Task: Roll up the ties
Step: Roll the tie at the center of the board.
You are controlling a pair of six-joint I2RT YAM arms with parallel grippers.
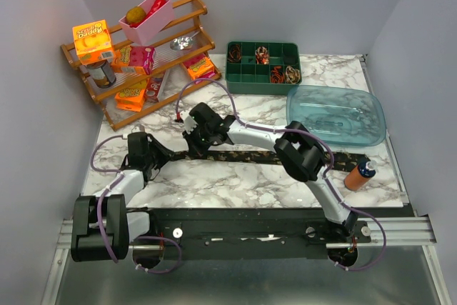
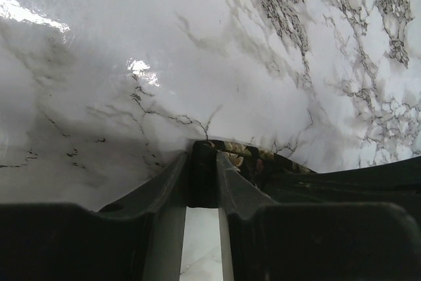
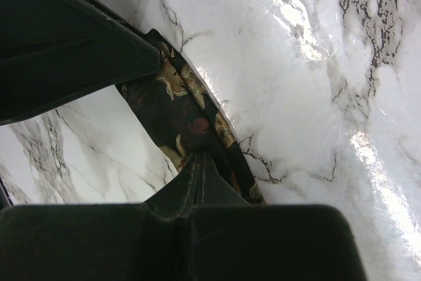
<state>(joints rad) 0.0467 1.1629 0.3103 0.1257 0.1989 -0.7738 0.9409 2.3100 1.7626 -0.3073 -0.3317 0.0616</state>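
A long dark tie with a tan-gold pattern lies flat across the marble table, running left to right. My left gripper is at its left end. In the left wrist view its fingers stand narrowly apart with the dark end of the tie filling the gap between the tips. My right gripper is a little to the right, shut, its tips down on the tie. Small coiled ties sit in a green tray.
A wooden rack with boxes and cans stands at the back left. A clear blue lid lies at the right, and an orange bottle stands near the tie's right end. A dark arm part fills the right wrist view's upper left.
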